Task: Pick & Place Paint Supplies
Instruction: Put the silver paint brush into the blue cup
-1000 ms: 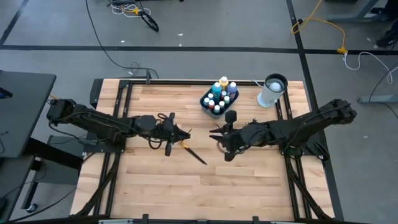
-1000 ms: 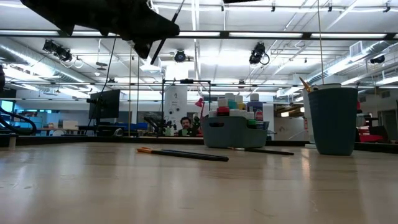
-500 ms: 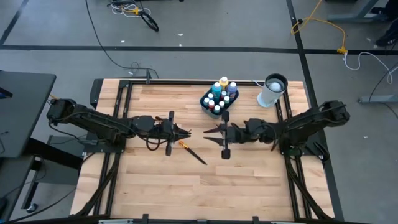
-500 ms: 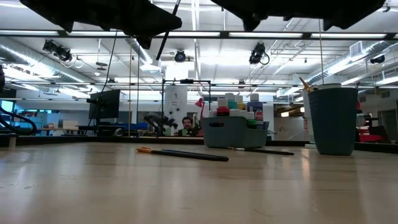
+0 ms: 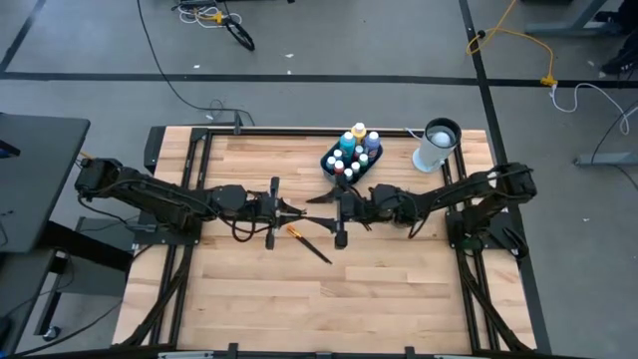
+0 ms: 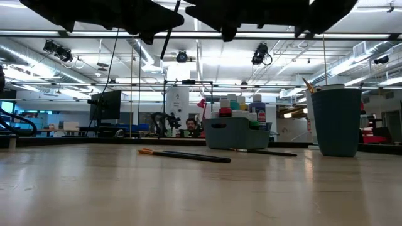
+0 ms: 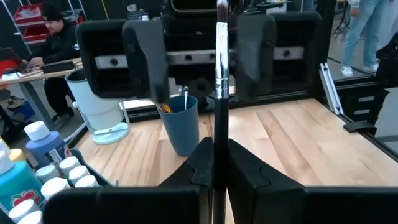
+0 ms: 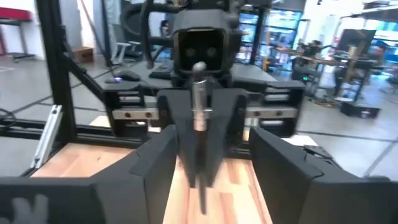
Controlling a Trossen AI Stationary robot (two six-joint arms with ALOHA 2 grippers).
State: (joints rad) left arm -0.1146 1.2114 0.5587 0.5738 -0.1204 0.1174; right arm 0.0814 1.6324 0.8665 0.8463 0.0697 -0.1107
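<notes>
Right gripper (image 5: 321, 208) has slid leftward across the table since a second ago, from centre-right to just short of the left one, and its jaws have spread wide around the tip of the held brush (image 7: 219, 93) without clamping it. At centre-left of the high view, left gripper (image 5: 296, 211) stays pinched shut on that brush, which stands upright, bristles up; a second brush (image 5: 310, 245) lies flat on the table (image 5: 249, 289) just below both. Upper centre, paint bottles (image 5: 351, 154) sit in a dark caddy (image 5: 331, 165), a white cylinder (image 5: 435, 146) to their right.
</notes>
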